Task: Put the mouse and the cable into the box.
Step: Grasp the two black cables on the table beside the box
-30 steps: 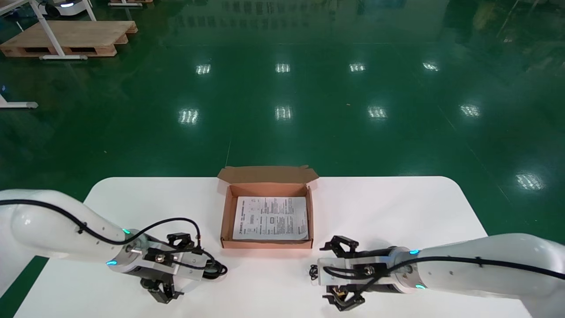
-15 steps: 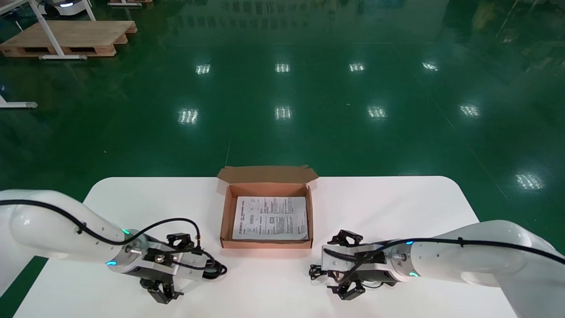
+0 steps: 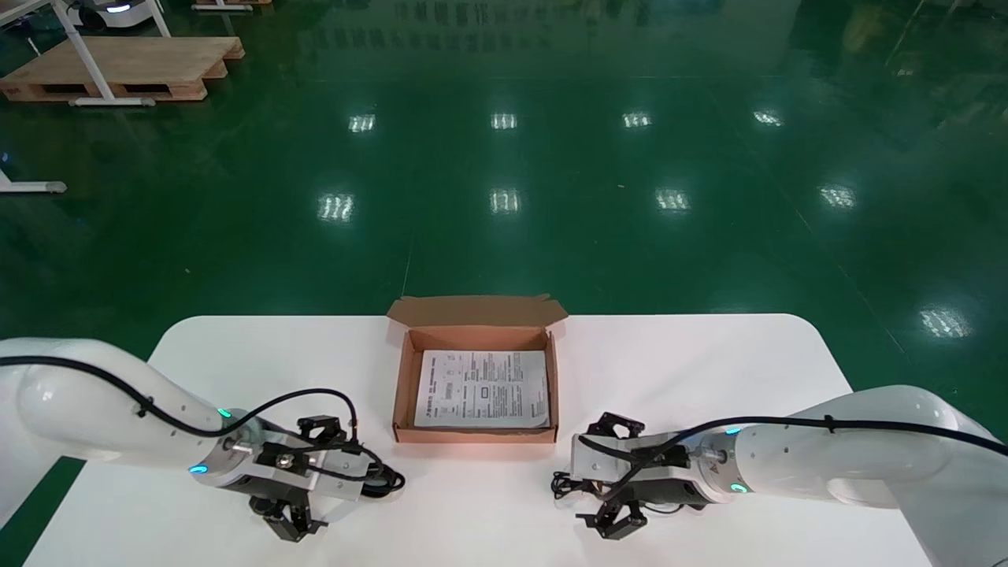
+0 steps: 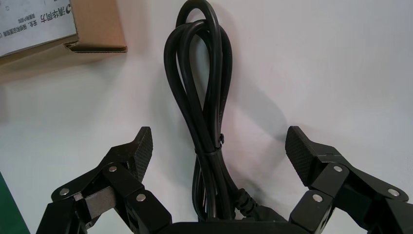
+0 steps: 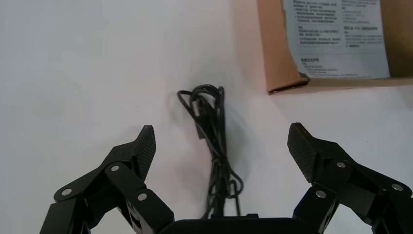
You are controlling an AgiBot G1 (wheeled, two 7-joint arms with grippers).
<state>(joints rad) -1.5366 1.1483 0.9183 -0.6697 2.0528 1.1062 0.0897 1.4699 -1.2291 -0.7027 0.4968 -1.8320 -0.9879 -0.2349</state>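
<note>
Right wrist view: thin cable [image 5: 208, 114], frame centre, lies between spread fingers of right gripper [image 5: 221, 141], crossing their closing line; left gripper [image 4: 219, 146] spread above thick cord [image 4: 202, 92].

Reaches in from both sides along the table's [image 3: 709, 370] near edge. Holds the left gripper [image 4: 219, 141] low, left of that edge's middle, fingers spread wide; holds the right gripper [image 5: 221, 139] low just right of middle, equally wide.

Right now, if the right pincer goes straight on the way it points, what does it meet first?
Most likely the thin cable: it lies bundled on the table, centred ahead of the open right pincer. The box sits off to one side, out of line.
</note>
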